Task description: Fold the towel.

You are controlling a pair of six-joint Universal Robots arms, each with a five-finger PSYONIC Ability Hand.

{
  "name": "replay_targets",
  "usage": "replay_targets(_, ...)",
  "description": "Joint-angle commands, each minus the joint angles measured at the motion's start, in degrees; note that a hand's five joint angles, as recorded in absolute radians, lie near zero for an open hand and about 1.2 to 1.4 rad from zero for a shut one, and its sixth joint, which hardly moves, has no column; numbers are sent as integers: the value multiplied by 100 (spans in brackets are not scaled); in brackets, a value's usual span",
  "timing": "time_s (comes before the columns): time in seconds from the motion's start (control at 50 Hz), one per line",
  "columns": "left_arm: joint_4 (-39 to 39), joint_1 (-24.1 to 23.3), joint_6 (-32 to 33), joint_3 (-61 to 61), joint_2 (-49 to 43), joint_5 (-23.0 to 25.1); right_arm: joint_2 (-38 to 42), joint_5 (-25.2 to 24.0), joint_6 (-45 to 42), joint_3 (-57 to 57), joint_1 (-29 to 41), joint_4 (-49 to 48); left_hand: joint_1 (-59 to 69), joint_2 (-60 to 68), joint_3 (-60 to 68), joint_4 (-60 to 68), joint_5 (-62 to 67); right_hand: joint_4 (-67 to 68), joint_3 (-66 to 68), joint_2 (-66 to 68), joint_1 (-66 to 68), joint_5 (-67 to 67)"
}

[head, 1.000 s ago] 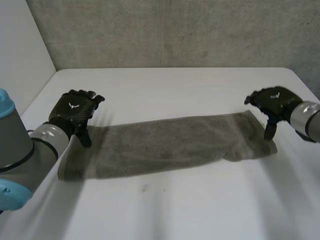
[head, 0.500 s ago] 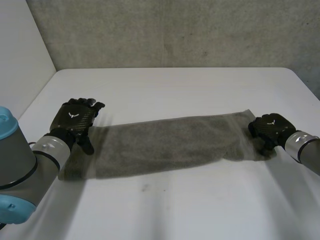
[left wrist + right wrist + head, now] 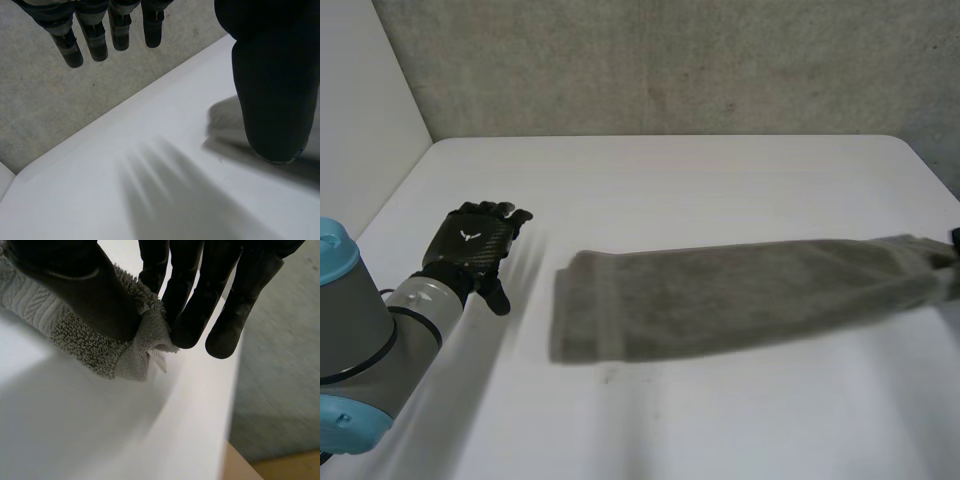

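A grey-green towel (image 3: 740,295) lies as a long strip across the white table (image 3: 720,180), its right end bunched at the table's right side. My right hand (image 3: 75,290) is shut on that end: in the right wrist view the thumb and fingers (image 3: 192,315) pinch a fold of the towel (image 3: 95,347) just above the table. My left hand (image 3: 472,243) is open over the table's left side, with fingers (image 3: 95,35) straight and thumb (image 3: 272,100) pointing down. It is well apart from the towel's left end.
A grey concrete wall (image 3: 670,60) stands behind the table's far edge. A white panel (image 3: 360,110) borders the left side. Beyond the table's right edge, a brown floor (image 3: 270,465) is seen in the right wrist view.
My right hand came down on the towel's right end, closed on it and pulled it right. The towel slid out from under my left hand, which stayed put.
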Motion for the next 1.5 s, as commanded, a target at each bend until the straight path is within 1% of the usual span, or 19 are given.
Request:
replay_targets(0.02,0,18,0,-3,-3,2,39,10,-697,-892,-400,984,-1,51,39,49,-154,305,444,419,408,360)
replay_targets(0.14,0,18,0,6,5,2,-84,54,-319,-1342,-65,1249,-1,51,39,49,-154,305,444,419,408,360)
replay_targets(0.18,0,27,0,-3,5,2,-233,176,-91,-1570,800,1249,-1,51,39,49,-154,305,444,419,408,360)
replay_targets(0.3,0,53,0,-3,5,2,-286,704,42,-1870,2106,1231,-1,51,39,49,-154,305,444,419,408,360)
replay_targets(0.4,0,79,0,6,5,-7,-181,1073,59,-2010,4131,1013,-1,51,39,49,-154,305,444,419,408,360)
replay_targets(0.46,0,88,0,6,5,-7,-84,1073,59,-1940,4566,897,-1,51,39,49,-154,305,444,419,408,360)
replay_targets(0.5,0,88,0,6,14,-7,135,1099,59,-1800,5415,679,-1,51,39,49,-154,305,444,419,408,360)
replay_targets(0.56,0,88,0,6,5,-7,346,1082,50,-1537,6049,520,-1,51,39,49,-154,305,444,419,408,360)
replay_targets(0.66,0,97,0,-3,5,-7,636,1099,-20,-1229,6639,335,-1,51,39,49,-154,305,444,419,408,360)
replay_targets(0.76,9,97,0,-3,5,-7,760,1126,-81,-1070,6755,326,-17,34,22,32,-171,211,350,325,314,266)
replay_targets(0.78,17,97,0,-3,5,-7,717,1152,-90,-1044,6729,335,-18,34,22,32,-171,-2538,-2399,-2424,-2434,-2482)
replay_targets(0.8,17,97,0,-3,5,-7,716,1152,-90,-1043,6729,335,-18,34,22,32,-171,-2565,-2426,-2451,-2462,-2510)
replay_targets(0.82,17,97,0,6,5,-7,664,1204,-73,-991,6685,352,-18,34,22,32,-171,-5796,-5657,-5682,-5693,-5741)
replay_targets(0.84,26,71,0,14,14,-7,533,1240,-55,-904,6667,352,-18,34,22,32,-171,-6695,-6556,-6581,-6592,-6640)
replay_targets(1.14,9,-483,-9,269,120,-33,-1174,1152,1202,468,4883,-87,16,68,55,66,-138,-6695,-6556,-6581,-6592,-6640)
replay_targets(1.18,9,-667,-9,304,120,-51,-1401,960,1368,871,4314,-87,33,84,72,82,-121,-6695,-6556,-6581,-6592,-6640)
replay_targets(1.32,9,-1019,-9,313,120,-86,-1472,300,1334,1760,3494,-105,33,85,72,82,-121,-6695,-6556,-6581,-6592,-6640)
replay_targets(1.36,9,-1054,-9,313,120,-86,-1472,168,1325,1936,3301,-122,16,68,55,66,-138,-6485,-6346,-6371,-6382,-6429)
replay_targets(1.5,17,-1090,-9,270,84,-77,-1271,45,930,2393,2713,-692,16,68,55,66,-138,-3413,-3274,-3299,-3310,-3357)
